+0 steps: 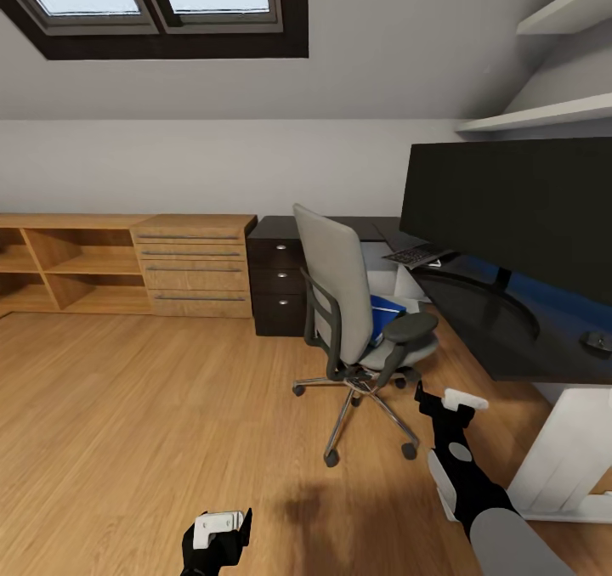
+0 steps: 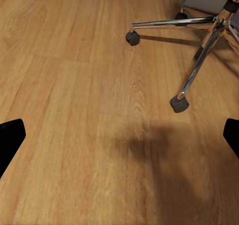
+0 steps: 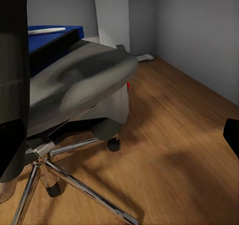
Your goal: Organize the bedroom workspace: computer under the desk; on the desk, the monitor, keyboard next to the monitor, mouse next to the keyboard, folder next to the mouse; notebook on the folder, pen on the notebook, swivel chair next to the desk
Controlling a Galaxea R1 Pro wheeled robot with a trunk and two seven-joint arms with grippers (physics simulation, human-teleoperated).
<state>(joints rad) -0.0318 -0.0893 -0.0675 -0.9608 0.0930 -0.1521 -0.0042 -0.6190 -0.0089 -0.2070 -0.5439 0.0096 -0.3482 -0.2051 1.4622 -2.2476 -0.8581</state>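
Note:
The grey swivel chair [image 1: 344,304] stands on the floor in front of the black desk [image 1: 484,330], its back towards me. The blue folder [image 1: 387,311] lies on its seat, with a thin white pen [image 3: 47,31] on top of it. On the desk are the wide black monitor [image 1: 518,219], the keyboard [image 1: 416,256] and the mouse [image 1: 595,340]. A light grey computer [image 1: 380,272] stands under the desk behind the chair. My right gripper [image 1: 442,402] is open, low beside the seat [image 3: 74,80]. My left gripper [image 1: 223,532] hangs open above bare floor, short of the chair's casters [image 2: 179,103].
The desk's black drawers [image 1: 276,287] adjoin a light wooden cabinet [image 1: 195,266] along the back wall. A white desk leg [image 1: 565,448] stands close to my right arm. Wooden floor [image 1: 127,423] stretches to my left. Shelves [image 1: 535,117] hang above the monitor.

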